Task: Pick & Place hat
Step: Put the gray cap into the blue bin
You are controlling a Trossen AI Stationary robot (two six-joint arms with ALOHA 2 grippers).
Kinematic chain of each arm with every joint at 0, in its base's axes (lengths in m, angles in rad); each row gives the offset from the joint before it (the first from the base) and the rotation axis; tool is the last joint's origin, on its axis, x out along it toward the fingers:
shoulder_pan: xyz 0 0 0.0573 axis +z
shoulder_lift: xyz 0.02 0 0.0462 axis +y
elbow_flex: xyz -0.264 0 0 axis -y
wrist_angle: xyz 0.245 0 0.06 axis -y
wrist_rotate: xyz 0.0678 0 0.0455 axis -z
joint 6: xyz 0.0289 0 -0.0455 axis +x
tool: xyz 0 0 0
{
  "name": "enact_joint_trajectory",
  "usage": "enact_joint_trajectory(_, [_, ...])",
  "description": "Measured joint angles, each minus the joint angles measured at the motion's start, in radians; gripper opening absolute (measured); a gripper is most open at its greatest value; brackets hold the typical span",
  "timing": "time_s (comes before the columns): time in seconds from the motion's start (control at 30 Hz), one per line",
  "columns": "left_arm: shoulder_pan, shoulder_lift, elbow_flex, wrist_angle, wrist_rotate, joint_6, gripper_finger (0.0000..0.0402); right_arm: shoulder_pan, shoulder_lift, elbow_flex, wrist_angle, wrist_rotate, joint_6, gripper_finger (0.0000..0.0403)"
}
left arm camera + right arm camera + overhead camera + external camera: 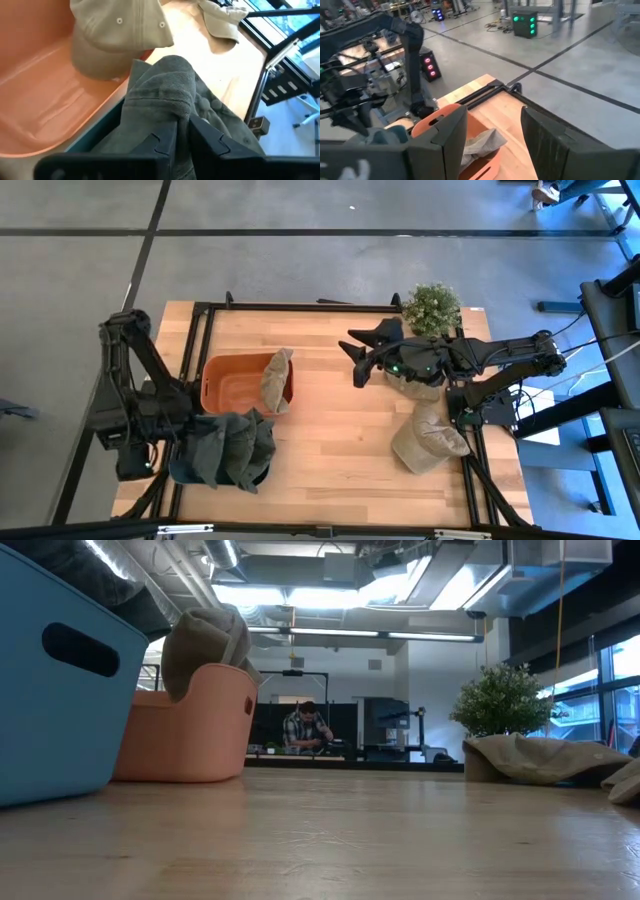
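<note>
A dark green hat lies heaped over a blue bin at the table's near left. My left gripper is shut on this hat. Beside it stands an orange bin, with a tan hat draped over its right rim. My right gripper hovers open above the middle of the table and holds nothing; its fingers stand about half apart. Two more tan hats lie on the table's right part. My left gripper pinches a bunched fold of the dark green hat's cloth between its two fingers. The rest of the hat lies slack on the blue bin's rim. One layer or several, I cannot tell.
A potted plant stands at the far right. The table's black frame runs along its edges. Bare wood lies between the bins and the right-hand hats. A person shows in the room far beyond the table.
</note>
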Motion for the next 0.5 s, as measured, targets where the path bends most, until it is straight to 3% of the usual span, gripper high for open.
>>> enact_joint_trajectory(0.3, [0.126,0.011,0.000,0.056,0.029,0.020,0.0129,0.000,0.000,0.000,-0.008,-0.092,-0.030,0.0187])
enact_joint_trajectory(0.5, [0.178,0.011,0.034,0.129,0.037,0.183,0.0177,0.000,0.000,0.000,-0.031,-0.094,-0.051,0.0187])
